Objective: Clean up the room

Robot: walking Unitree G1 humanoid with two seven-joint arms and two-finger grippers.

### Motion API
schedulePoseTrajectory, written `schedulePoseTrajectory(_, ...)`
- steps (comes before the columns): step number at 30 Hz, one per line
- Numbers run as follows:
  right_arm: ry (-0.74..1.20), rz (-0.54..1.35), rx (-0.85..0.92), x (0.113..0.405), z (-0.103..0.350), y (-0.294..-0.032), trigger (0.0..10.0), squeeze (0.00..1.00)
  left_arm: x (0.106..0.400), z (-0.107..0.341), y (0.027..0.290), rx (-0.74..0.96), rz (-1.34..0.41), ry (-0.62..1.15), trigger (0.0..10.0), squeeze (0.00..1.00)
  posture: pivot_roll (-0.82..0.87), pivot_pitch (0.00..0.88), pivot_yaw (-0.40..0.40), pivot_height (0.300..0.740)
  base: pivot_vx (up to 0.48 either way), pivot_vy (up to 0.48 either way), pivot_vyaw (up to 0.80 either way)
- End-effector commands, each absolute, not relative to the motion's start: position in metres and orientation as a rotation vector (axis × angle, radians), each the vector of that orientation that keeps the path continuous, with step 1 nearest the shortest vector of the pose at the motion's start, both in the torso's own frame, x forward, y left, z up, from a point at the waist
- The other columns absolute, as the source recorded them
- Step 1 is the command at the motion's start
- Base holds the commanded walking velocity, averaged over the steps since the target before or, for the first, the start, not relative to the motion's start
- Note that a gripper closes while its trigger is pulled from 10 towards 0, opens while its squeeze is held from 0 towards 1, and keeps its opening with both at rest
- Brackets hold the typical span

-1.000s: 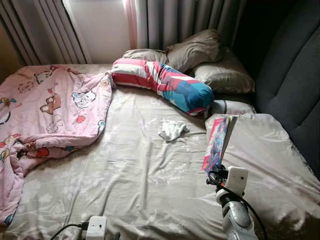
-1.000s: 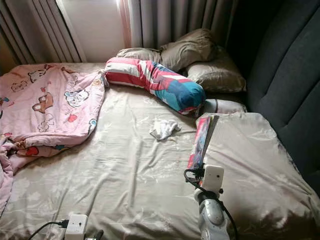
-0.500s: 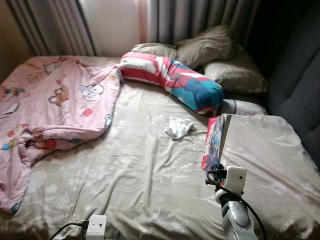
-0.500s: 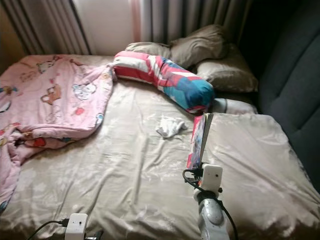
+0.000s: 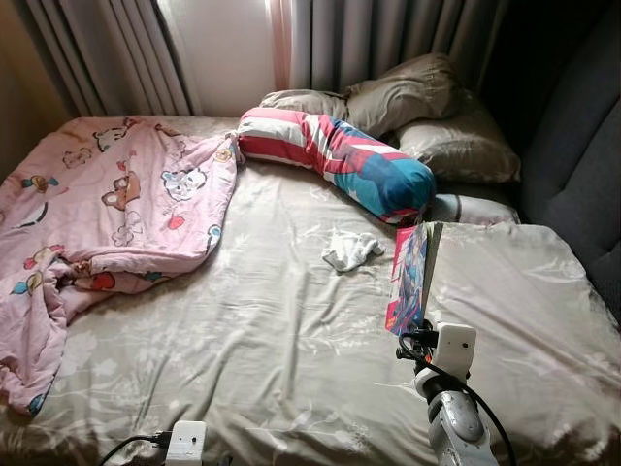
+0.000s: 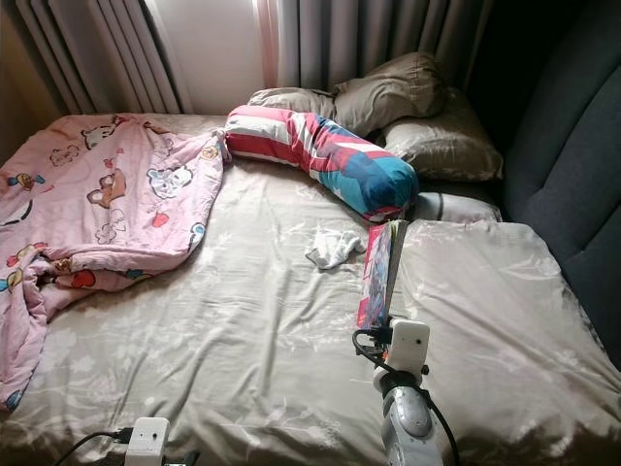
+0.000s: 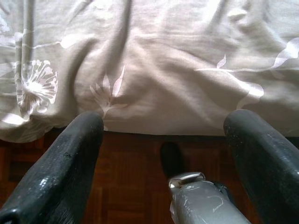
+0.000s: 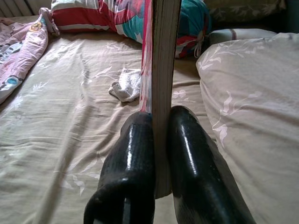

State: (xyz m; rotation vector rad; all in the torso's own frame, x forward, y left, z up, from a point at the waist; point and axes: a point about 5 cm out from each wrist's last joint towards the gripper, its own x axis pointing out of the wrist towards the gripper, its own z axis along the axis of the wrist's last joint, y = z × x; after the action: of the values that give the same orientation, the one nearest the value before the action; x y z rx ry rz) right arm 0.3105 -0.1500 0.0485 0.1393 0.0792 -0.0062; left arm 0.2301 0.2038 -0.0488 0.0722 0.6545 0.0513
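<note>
light: daylight from window [image 5: 233, 49] | right side in deep shadow; focus: sharp, no blur

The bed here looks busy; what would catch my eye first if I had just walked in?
Probably the book, held upright on its edge in the robot's right hand over the beige sheet. Beyond it, a striped red, white and blue bolster lies across the bed before the pillows. A pink cartoon blanket is heaped on the robot's left, and a small white cloth lies mid-bed.

right claw [image 8: 159, 140] clamped, left claw [image 7: 163, 140] spread
</note>
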Motion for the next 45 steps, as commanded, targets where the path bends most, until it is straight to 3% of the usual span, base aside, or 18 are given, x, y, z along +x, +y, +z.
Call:
schedulePoseTrajectory(1,0.052,-0.002,0.143,0.3118,0.0526,-0.149,10.0,0.0,0.2223,-0.0545,0.2045,0.076,0.045,0.694,10.0,0.0,-0.01,0.17,-0.002,0.729,0.0,0.0,0.0)
schedulePoseTrajectory(12,0.053,-0.001,0.142,0.312,0.0527,-0.1485,10.0,0.0,0.223,-0.0542,0.2035,0.085,0.031,0.692,10.0,0.0,-0.01,0.167,-0.002,0.729,0.0,0.0,0.0)
schedulePoseTrajectory(29,0.054,0.0,0.143,0.3123,0.0524,-0.1476,10.0,0.0,0.2237,-0.0539,0.2022,0.09,0.02,0.69,10.0,0.0,-0.01,0.152,0.0,0.729,0.264,0.0,0.0)
schedulePoseTrajectory(45,0.049,-0.016,0.159,0.311,0.0516,-0.1479,10.0,0.0,0.2236,-0.0536,0.2035,0.093,0.019,0.689,10.0,0.0,-0.01,0.164,0.002,0.729,0.0,0.0,0.0)
